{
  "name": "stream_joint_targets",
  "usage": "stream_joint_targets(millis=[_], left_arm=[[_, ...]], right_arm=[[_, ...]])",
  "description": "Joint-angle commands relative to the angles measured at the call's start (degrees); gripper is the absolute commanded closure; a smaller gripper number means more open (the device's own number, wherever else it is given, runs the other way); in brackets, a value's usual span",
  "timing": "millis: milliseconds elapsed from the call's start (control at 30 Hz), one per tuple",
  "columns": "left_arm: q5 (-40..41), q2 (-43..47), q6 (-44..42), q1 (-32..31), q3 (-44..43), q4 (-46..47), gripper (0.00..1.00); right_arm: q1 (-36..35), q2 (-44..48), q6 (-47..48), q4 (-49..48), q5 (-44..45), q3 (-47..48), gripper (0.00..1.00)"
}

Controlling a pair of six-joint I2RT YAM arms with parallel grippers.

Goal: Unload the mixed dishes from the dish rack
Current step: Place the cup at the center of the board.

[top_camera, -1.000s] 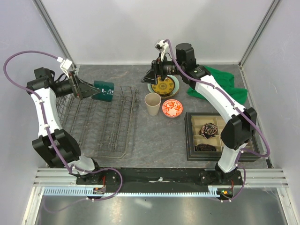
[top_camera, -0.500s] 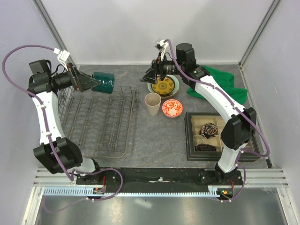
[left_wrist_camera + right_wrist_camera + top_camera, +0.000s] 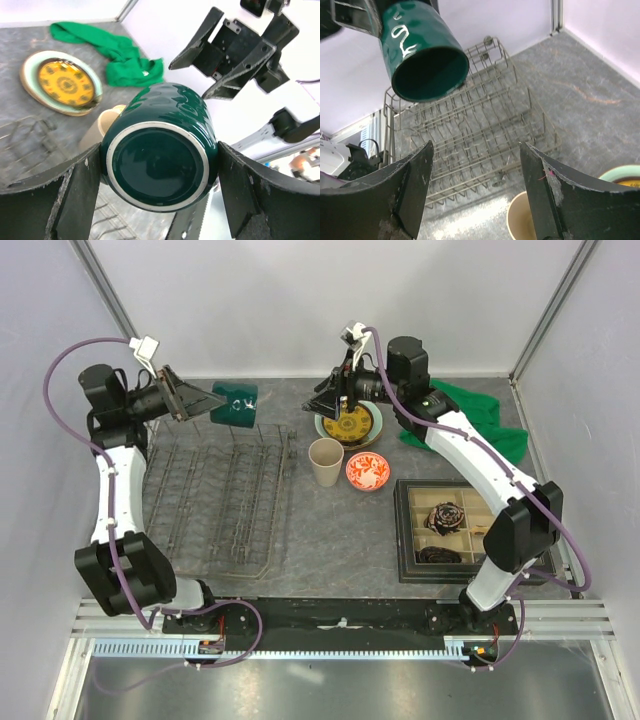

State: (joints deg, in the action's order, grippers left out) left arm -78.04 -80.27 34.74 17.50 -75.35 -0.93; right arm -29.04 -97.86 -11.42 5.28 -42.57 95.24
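Observation:
My left gripper (image 3: 207, 400) is shut on the dark green mug (image 3: 233, 404), which lies sideways in the air over the far edge of the dish rack (image 3: 215, 502). In the left wrist view the mug's base (image 3: 159, 167) fills the gap between both fingers. My right gripper (image 3: 331, 401) hangs open and empty above the yellow-gold plate (image 3: 351, 425), facing the mug's mouth (image 3: 430, 74). The yellow-gold plate rests on the pale green plate (image 3: 374, 429). The beige cup (image 3: 325, 461) and red-and-white bowl (image 3: 368, 472) stand on the table. The rack (image 3: 475, 127) shows no dishes.
A black compartmented tray (image 3: 408, 532) with dark items sits at the right front. A green cloth (image 3: 475, 418) lies at the back right. Enclosure walls close in behind and on both sides.
My left arm has lifted the mug up and back off the rack and swung it toward the right arm. The right gripper has risen slightly and turned toward the mug.

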Motion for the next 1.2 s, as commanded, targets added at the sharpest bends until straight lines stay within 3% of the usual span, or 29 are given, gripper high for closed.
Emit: stream_joint_targets(millis=[0, 167, 267, 500, 1167], left_arm=[[0.3, 2.0, 23.8, -1.9, 2.4, 24.6, 0.99], [2.5, 1.2, 38.3, -3.9, 7.6, 43.7, 0.98], [4.1, 0.6, 44.8, -6.0, 9.4, 49.9, 0.98], [7.3, 0.6, 46.4, -11.1, 11.1, 52.7, 0.98], [10.8, 1.2, 49.4, -14.8, 16.4, 60.2, 0.99]], right_arm=[[-0.5, 3.0, -3.3, -9.6, 0.9, -2.9, 0.23], [-0.8, 3.5, -3.1, -10.8, 1.9, -4.2, 0.24], [-0.8, 3.3, -3.3, -11.3, 1.9, -3.9, 0.24], [-2.0, 3.0, -4.8, -12.3, 1.6, -3.3, 0.25], [-4.2, 0.6, -7.8, -13.8, 0.1, -1.2, 0.32]])
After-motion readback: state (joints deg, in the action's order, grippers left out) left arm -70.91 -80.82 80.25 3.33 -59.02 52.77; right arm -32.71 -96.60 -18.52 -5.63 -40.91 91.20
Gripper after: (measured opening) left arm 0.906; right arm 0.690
